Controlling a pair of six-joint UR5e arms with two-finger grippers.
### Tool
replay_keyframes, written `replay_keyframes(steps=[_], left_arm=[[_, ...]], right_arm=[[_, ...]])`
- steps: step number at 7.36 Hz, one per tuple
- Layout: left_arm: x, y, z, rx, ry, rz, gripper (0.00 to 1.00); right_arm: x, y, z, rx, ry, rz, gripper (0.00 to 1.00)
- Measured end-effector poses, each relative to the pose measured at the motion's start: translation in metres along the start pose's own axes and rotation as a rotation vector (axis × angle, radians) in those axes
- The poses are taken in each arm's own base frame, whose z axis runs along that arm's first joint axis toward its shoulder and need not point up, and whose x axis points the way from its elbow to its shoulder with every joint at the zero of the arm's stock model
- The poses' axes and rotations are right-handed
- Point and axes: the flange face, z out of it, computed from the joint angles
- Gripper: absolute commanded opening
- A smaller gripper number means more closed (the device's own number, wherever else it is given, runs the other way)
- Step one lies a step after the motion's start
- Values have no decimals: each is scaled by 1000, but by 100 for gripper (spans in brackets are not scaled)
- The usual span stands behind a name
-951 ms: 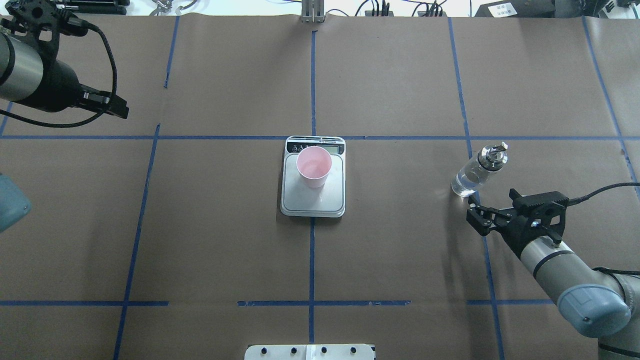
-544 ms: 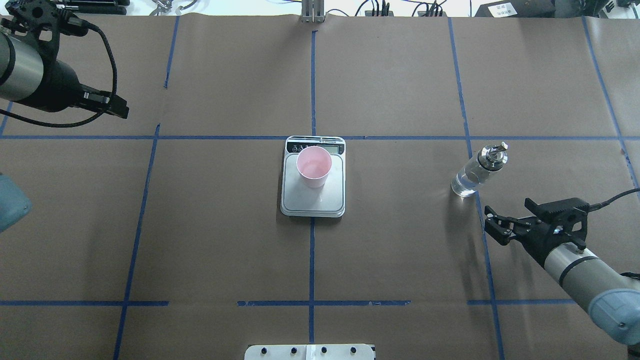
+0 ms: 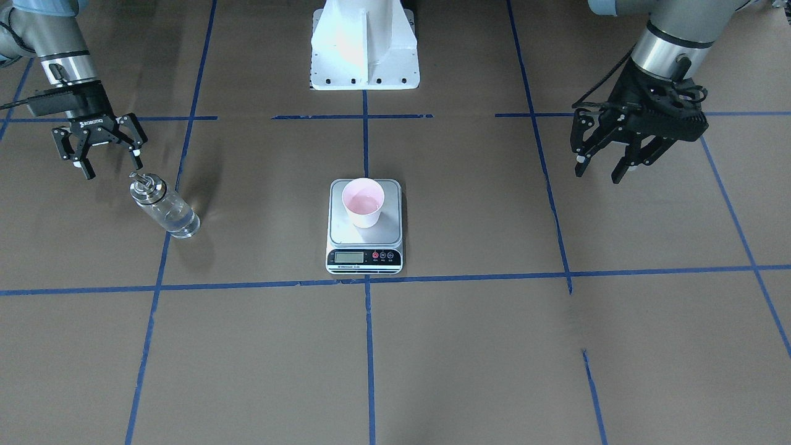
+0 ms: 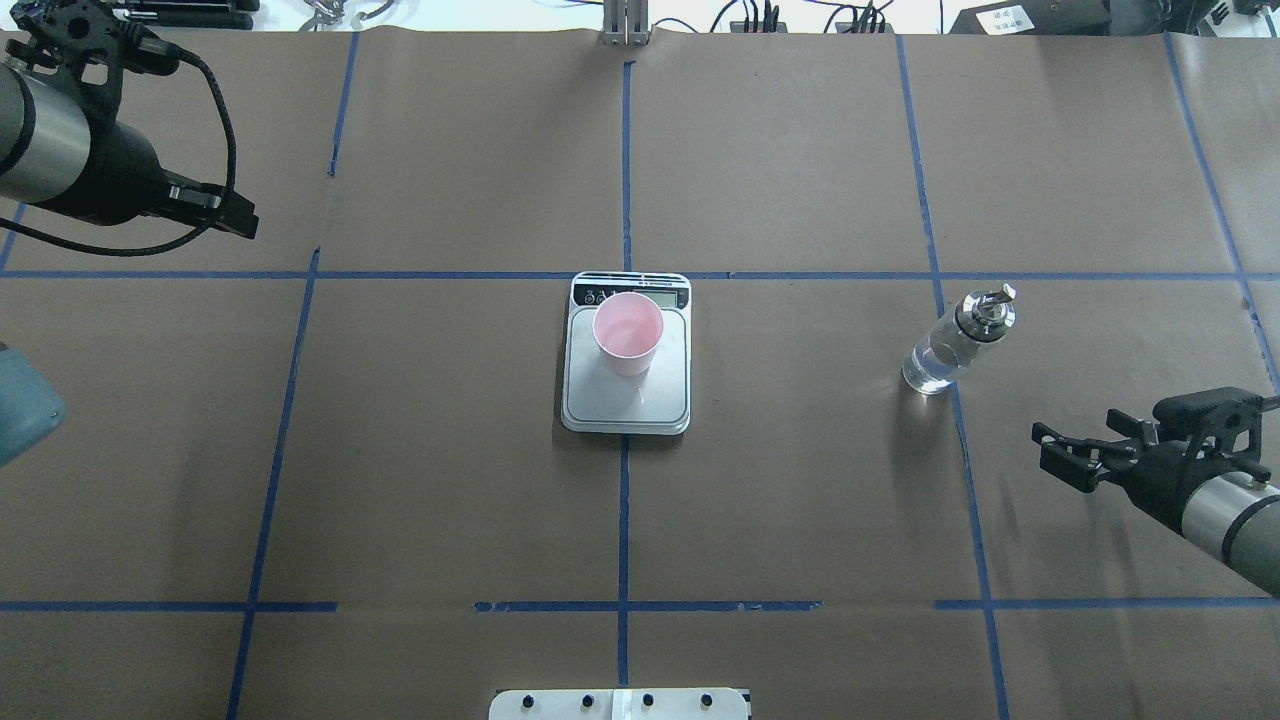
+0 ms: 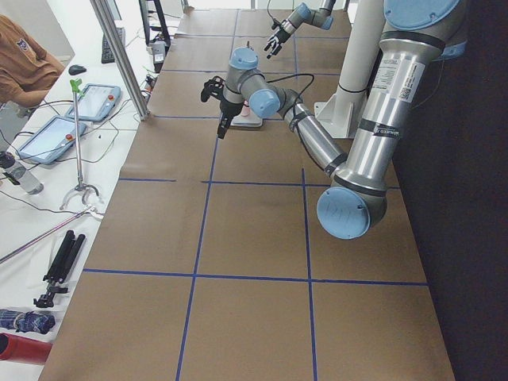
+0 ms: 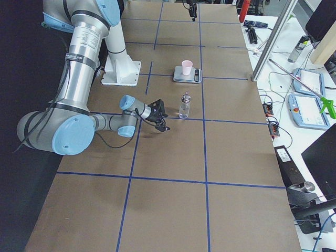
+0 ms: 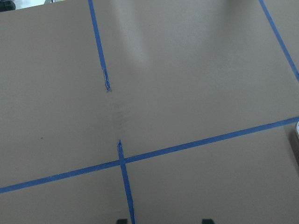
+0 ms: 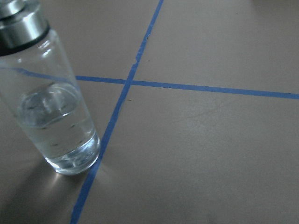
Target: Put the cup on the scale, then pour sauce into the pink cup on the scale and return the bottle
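Starting at the robot's side of the table: the white robot base (image 4: 620, 705) sits at the near edge, dead centre. A bit further out on the right, the right gripper (image 4: 1045, 452) hovers low over the brown paper, jaws apart, nothing between them. It's near the bottle (image 4: 955, 340) but not touching it.

The bottle stands upright just beyond that gripper, on its own. In the right wrist view its base sits right on a strip of blue tape (image 8: 103, 140), close to where two strips cross. The sauce (image 8: 60, 130) is clear and fills roughly the lower half of the glass. The silver cap (image 3: 146, 186) and spout are on top.

In the middle of the table is the scale (image 4: 625, 405), straddling the centre tape line with its display (image 3: 348, 257) on the far side. The cup (image 4: 627, 332) stands upright on it, about mid-platform. Can't tell from these shots how much is in it.

Way over on the left, the left gripper (image 3: 598, 174) hangs high above the table, fingers spread and empty, well apart from the scale. Its wrist camera only sees paper and tape.
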Motion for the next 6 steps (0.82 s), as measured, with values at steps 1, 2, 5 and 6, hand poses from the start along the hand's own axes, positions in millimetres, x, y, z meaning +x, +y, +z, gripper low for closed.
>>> replay_keyframes(steps=[1, 2, 5, 6], left_arm=[[-1, 0, 2, -3, -2, -1, 62], [-3, 0, 5, -8, -5, -3, 62], [-13, 1, 22, -30, -22, 2, 62], [-21, 4, 27, -43, -33, 17, 61]], right_arm=[[19, -22, 8, -35, 0, 44, 100], [33, -44, 20, -60, -8, 87, 100], [98, -136, 62, -155, -10, 77, 100], [120, -175, 67, -212, -2, 50, 100]])
